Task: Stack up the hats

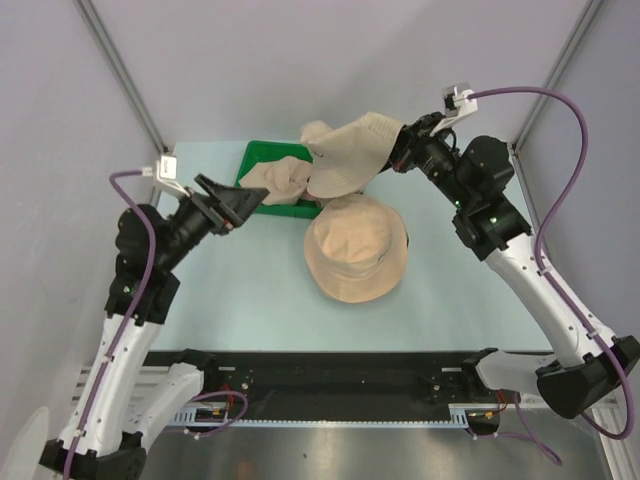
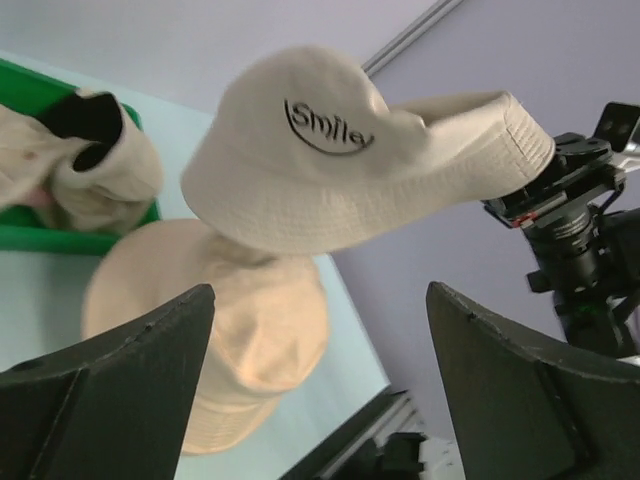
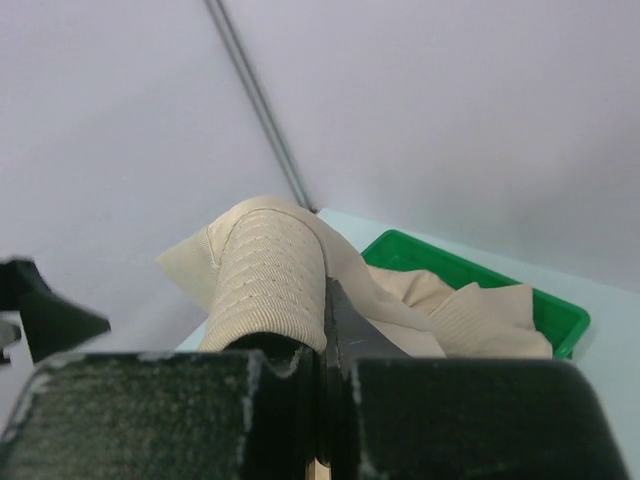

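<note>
Overhead from behind — wrist cameras close on Smile hat [image 2: 330, 190]

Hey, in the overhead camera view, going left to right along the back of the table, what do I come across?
the left gripper, open → green tray → lifted hat, up off the table → right gripper, shut on that hat's brim.

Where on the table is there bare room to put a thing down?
Bare table lies in front, between the left arm and the flat hat, and a smaller patch between that hat and the right arm. The back is crowded: the green tray holding hats, the lifted hat in the right gripper, the open left gripper.
</note>
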